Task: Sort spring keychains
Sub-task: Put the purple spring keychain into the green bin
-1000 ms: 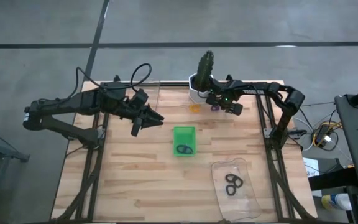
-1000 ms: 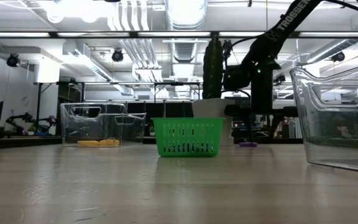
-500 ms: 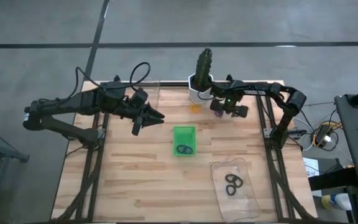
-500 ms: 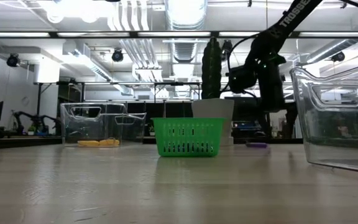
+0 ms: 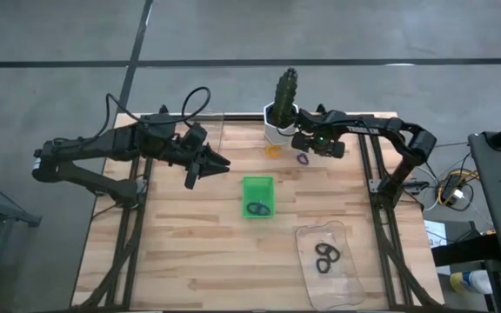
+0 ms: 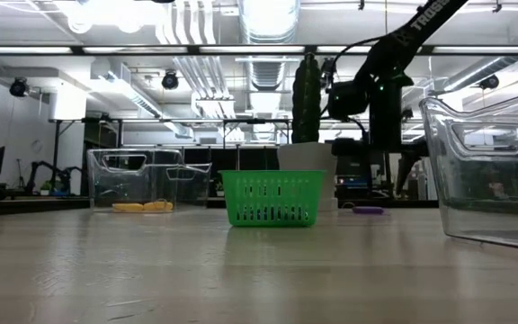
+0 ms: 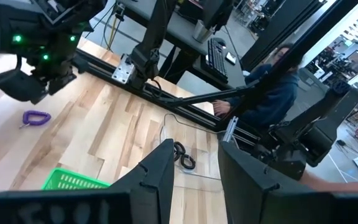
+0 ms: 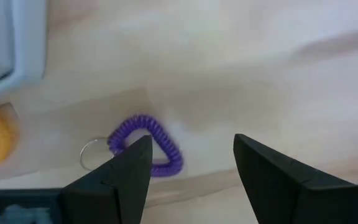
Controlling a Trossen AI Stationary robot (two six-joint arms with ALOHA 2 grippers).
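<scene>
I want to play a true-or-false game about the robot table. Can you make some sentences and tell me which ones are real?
1. The purple keychain lies on the table. True.
2. The right gripper is holding it. False: it is open above it, holding nothing.
3. The green tray is empty. False: a black keychain lies inside.
4. An orange keychain lies near the plant pot. True.
5. The left gripper is open. True.
</scene>
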